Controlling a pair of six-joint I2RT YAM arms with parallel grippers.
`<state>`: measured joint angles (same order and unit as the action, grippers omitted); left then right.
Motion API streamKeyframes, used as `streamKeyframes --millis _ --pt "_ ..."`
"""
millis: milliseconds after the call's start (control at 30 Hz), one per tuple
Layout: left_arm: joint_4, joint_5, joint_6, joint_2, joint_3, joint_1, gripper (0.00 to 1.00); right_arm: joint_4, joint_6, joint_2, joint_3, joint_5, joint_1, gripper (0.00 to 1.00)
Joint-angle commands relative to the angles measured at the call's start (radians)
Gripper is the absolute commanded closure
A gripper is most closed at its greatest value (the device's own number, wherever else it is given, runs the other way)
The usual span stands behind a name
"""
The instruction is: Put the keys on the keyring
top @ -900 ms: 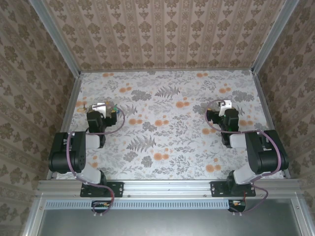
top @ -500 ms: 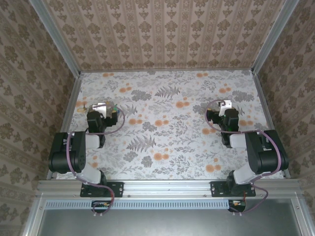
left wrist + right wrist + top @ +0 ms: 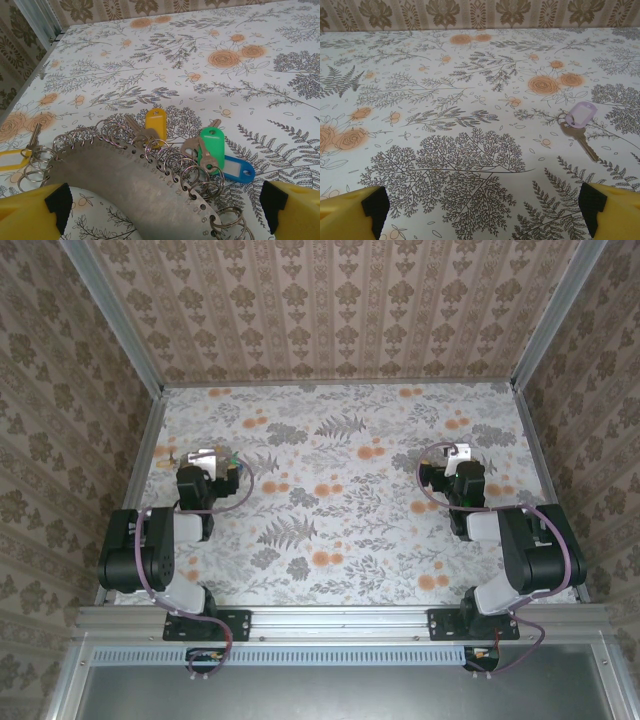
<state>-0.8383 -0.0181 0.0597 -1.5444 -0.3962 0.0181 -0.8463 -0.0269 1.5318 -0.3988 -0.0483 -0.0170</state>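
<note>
While both tools stand spread wide with nothing between their fingers, the work lies flat on the table (image 3: 470, 100). Just ahead of the left tool (image 3: 165, 210) sits the keyring (image 3: 135, 185): a curved steel plate with small split rings (image 3: 172, 162) threaded through holes along its edge. Several keys (image 3: 205, 152) lie against those rings, with a yellow tag (image 3: 156, 124), a green tag (image 3: 212, 142) and a blue tag (image 3: 237, 170). Whether they are already threaded I cannot tell. Ahead of the right tool (image 3: 482, 210), off to its right, a loose key (image 3: 582, 142) with a lilac tag (image 3: 581, 116) lies flat on the table.

I judge the keys light, stiff and thin, so a blade lying flat will likely slip. The thicker plastic tag or the head looks the better place to pinch. The rings look springy and tight, and the plate may slide unless pinned.

Small numbers are stamped beside the holes, mostly too fine to read. No tag shows legible writing.
</note>
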Motion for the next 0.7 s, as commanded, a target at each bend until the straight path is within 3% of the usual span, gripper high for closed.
streamKeyframes --millis 0,100,200,267,333,400,467,500,600,667 --pt "-0.006 0.019 -0.009 0.008 -0.014 -0.006 0.00 -0.008 -0.005 -0.005 -0.009 0.004 0.009 0.00" --pt "-0.003 0.006 -0.021 0.033 -0.013 -0.015 0.00 0.024 -0.057 -0.089 0.012 -0.135 0.008 0.00" --pt "0.316 -0.020 -0.041 0.200 -0.111 -0.016 0.00 0.176 -0.070 -0.253 -0.006 -0.171 0.006 0.00" --pt "0.458 0.025 -0.043 0.285 -0.183 -0.012 0.00 0.325 -0.085 -0.366 -0.050 -0.183 0.006 0.00" --pt "0.652 0.022 -0.126 0.354 -0.295 -0.014 0.00 0.562 -0.221 -0.468 -0.146 -0.285 0.008 0.00" --pt "0.937 -0.068 -0.280 0.372 -0.456 -0.016 0.00 0.799 -0.433 -0.513 -0.241 -0.393 0.011 0.00" --pt "1.270 -0.227 -0.469 0.334 -0.622 -0.020 0.00 0.925 -0.520 -0.523 -0.300 -0.363 0.030 0.00" --pt "1.374 -0.226 -0.514 0.303 -0.680 -0.044 0.00 0.955 -0.528 -0.523 -0.321 -0.313 0.044 0.00" --pt "1.517 0.026 -0.517 0.213 -0.773 -0.139 0.00 1.073 -0.558 -0.502 -0.389 -0.267 0.060 0.00" --pt "1.570 0.078 -0.532 0.152 -0.800 -0.170 0.00 1.175 -0.560 -0.453 -0.460 -0.237 0.066 0.01"
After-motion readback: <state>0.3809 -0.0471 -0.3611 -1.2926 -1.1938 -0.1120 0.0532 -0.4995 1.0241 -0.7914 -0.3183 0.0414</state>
